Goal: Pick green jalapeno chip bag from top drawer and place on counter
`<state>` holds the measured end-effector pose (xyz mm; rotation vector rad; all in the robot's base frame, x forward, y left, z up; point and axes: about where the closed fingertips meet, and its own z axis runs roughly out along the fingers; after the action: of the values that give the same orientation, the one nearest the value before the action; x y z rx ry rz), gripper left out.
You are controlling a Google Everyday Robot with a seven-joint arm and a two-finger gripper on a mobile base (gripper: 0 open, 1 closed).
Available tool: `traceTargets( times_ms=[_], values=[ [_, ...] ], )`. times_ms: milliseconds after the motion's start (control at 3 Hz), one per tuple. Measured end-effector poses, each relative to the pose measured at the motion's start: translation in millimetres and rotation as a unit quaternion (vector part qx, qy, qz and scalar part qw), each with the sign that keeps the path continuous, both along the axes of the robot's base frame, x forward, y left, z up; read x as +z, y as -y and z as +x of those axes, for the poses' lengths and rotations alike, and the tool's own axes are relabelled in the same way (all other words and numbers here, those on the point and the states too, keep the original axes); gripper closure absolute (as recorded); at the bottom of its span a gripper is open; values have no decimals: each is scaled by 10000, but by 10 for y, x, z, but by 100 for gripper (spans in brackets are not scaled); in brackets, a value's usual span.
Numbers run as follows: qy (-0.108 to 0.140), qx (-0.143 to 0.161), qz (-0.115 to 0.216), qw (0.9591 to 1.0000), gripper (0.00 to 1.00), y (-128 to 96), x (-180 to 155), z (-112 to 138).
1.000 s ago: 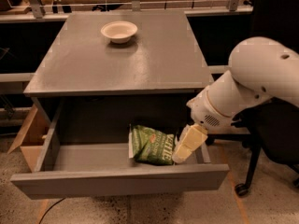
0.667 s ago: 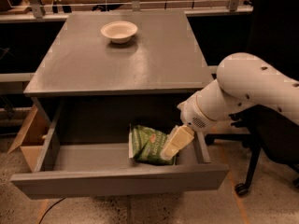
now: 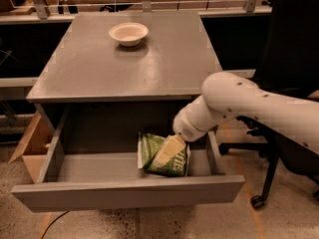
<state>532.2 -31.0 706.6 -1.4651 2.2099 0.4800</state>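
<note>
- At frame centre stands the flat matte grey desk, its top the goal for the bag.
- Below it, toward 6 o'clock, the wide shallow grey top drawer is pulled fully out.
- From 3 o'clock the smooth white robot arm reaches down and left into the drawer.
- The small crinkled green jalapeno chip bag lies flat on the drawer floor, right of the middle, near the 3 o'clock wall, not yet lifted.
- A shallow white round bowl sits on the desk at 12 o'clock, well apart from the bag.
- The cream-coloured pincer lies over the bag's middle; I cannot tell whether it is wide, narrow or already holding.
- Judgement: the grasp is the step in hand. It should bite a raised crinkle near the bag's centre, close firmly, then rise straight toward 12 o'clock. That way it clears the drawer's front and the desk's lip before swinging over the top.
- Against the frame just before, the pincer has shifted toward 9 o'clock, from the bag's right edge onto its middle. The arm leans further over the drawer, while bag and bowl lie as they did.
</note>
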Motion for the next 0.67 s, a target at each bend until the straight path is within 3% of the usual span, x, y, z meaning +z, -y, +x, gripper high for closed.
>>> traceTargets(
  times_ms=[667],
  values=[
    [-391, -39, -278, 9988, 0, -245, -591, 192]
  ],
)
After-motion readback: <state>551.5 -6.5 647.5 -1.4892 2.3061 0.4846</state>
